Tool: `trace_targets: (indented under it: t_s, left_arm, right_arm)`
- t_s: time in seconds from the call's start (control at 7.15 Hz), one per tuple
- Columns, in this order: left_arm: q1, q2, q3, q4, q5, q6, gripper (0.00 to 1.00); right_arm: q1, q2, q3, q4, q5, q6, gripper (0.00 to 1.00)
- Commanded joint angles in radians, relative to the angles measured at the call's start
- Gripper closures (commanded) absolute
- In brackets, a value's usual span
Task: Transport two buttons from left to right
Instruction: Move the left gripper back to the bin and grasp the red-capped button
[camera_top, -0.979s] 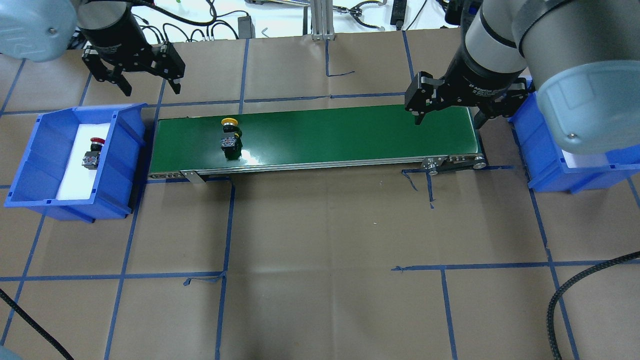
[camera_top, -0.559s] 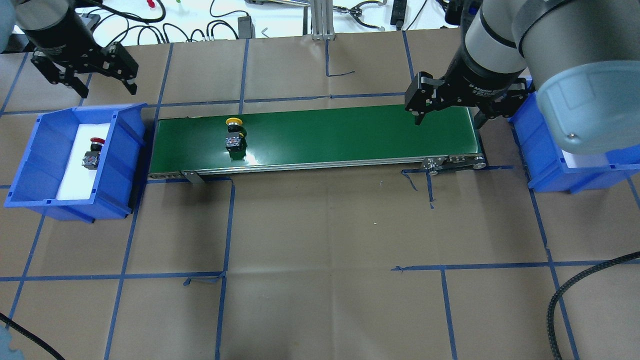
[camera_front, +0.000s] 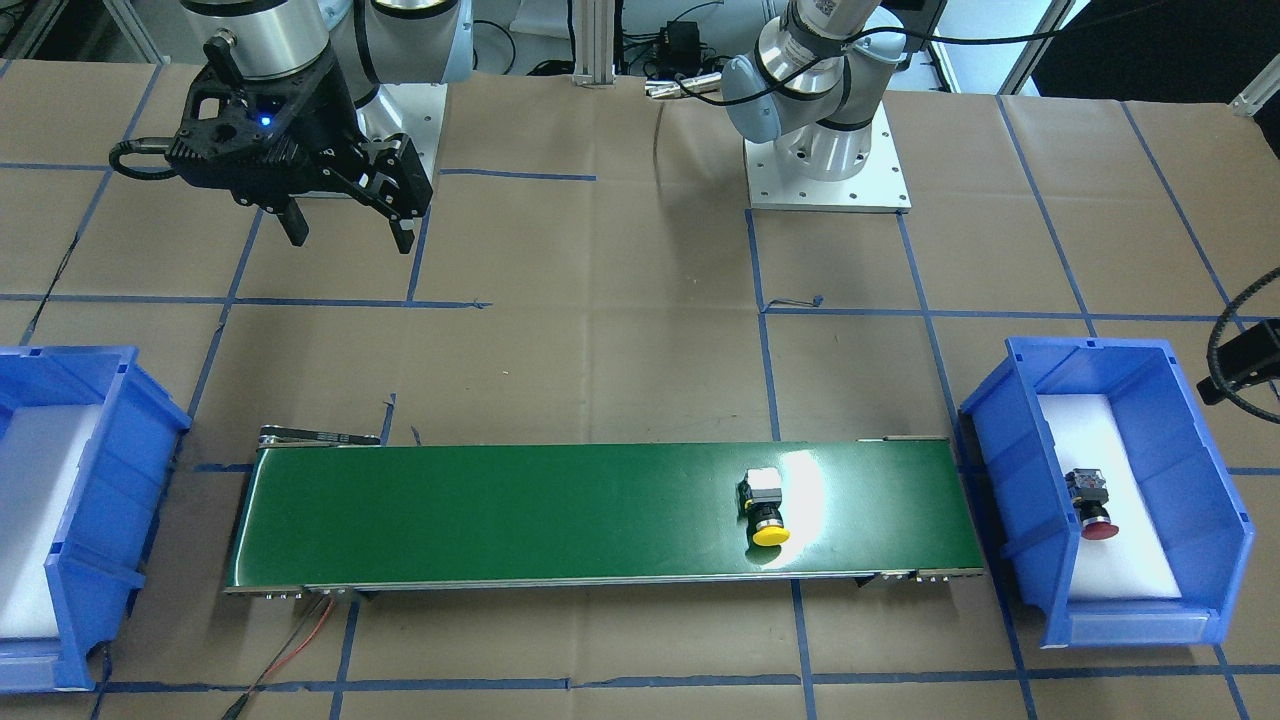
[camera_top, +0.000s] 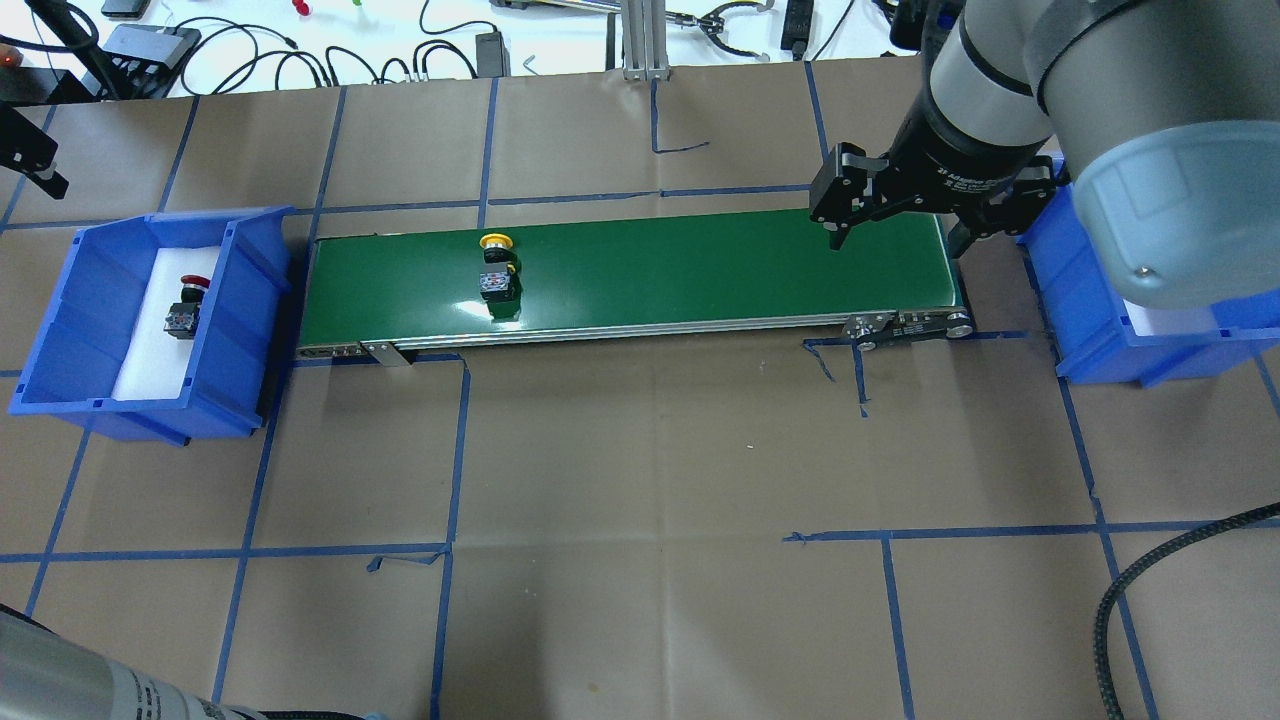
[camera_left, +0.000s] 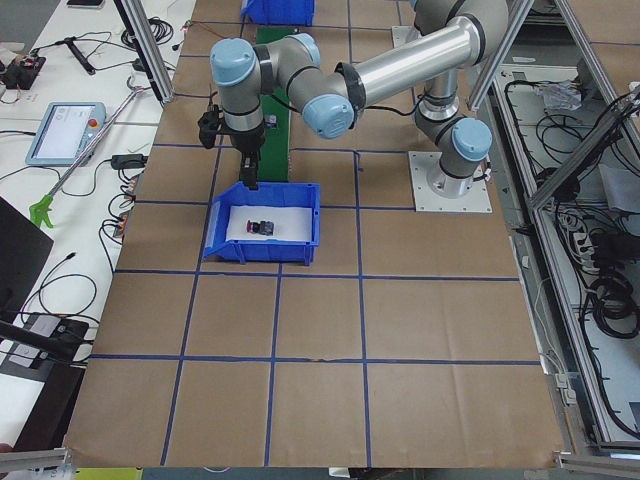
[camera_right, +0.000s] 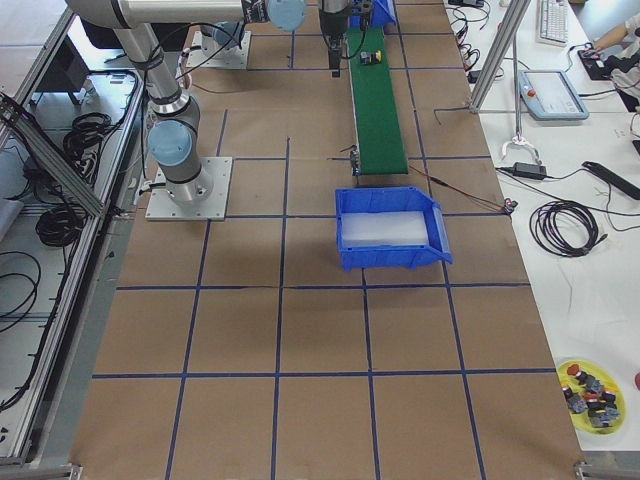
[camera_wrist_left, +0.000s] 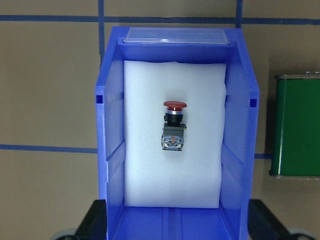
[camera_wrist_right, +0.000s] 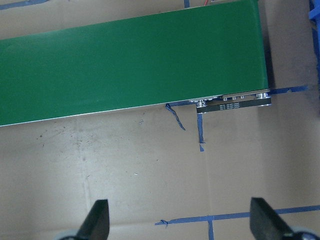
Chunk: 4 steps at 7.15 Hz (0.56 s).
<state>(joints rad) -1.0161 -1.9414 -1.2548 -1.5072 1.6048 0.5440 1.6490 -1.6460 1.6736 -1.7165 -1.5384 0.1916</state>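
The yellow-capped button (camera_top: 497, 270) lies on its side on the green conveyor belt (camera_top: 700, 265), in its left third; it also shows in the front view (camera_front: 766, 508). The red-capped button (camera_wrist_left: 173, 128) lies on white foam in the left blue bin (camera_top: 255, 260), and it shows from overhead too (camera_top: 185, 305). My left gripper (camera_wrist_left: 180, 222) is open and empty, above the bin's far side and well above the red button; only a sliver of it shows at the overhead view's left edge. My right gripper (camera_top: 897, 238) is open and empty above the bare table beside the belt's right end.
The right blue bin (camera_top: 1095, 330), lined with white foam, stands just beyond the belt's right end, with no button in it in the front view (camera_front: 95, 470). Blue tape lines grid the brown paper table. A black cable (camera_top: 1150, 580) loops at the front right.
The yellow button has ridden the belt a little to the right. My left gripper has swung left, nearly out of the overhead view. The right arm has not moved.
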Motion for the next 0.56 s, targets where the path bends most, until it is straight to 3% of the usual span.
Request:
trace_targets:
  t_s: [0.0,0.42]
  left_arm:
    - [-0.043,-0.04,0.009,0.005,-0.005,-0.022,0.02]
    - [-0.082,-0.066,-0.085,0.15,-0.006,-0.027,0.02]
  right_arm:
    - [0.0,0.0,0.002,0.0,0.001,0.0,0.0]
    - [0.002,0.0,0.002,0.002,0.001,0.0,0.0]
